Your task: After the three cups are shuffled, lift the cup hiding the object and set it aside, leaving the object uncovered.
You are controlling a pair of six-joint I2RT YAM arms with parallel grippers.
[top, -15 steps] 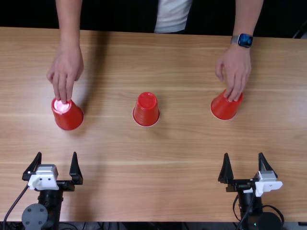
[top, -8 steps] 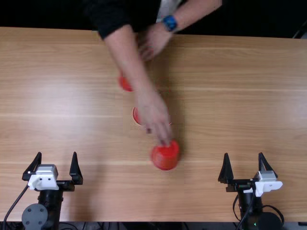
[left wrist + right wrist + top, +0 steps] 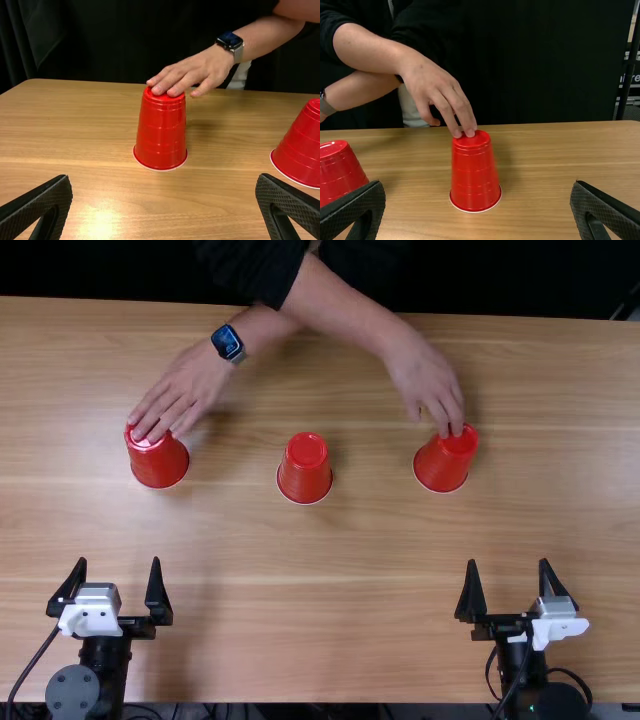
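Observation:
Three red cups stand upside down in a row across the table. A person's hand (image 3: 175,400) with a watch rests on the left cup (image 3: 157,455) (image 3: 161,131). The person's other hand (image 3: 430,385) (image 3: 437,95), arms crossed, touches the top of the right cup (image 3: 443,460) (image 3: 474,171). Nobody touches the middle cup (image 3: 305,468) (image 3: 299,145) (image 3: 337,170). The object is hidden. My left gripper (image 3: 112,585) stands open near the front edge on the left, well short of the cups. On the right, my right gripper (image 3: 508,587) is open likewise.
The table (image 3: 320,540) has a wide bare strip between the grippers and the cups. The person's crossed forearms (image 3: 330,300) hang over the far middle of the table.
The person's hands have swapped the outer cups, crossing arms: the cup from the right now stands left, the one from the left stands right. The middle cup and both grippers stayed put.

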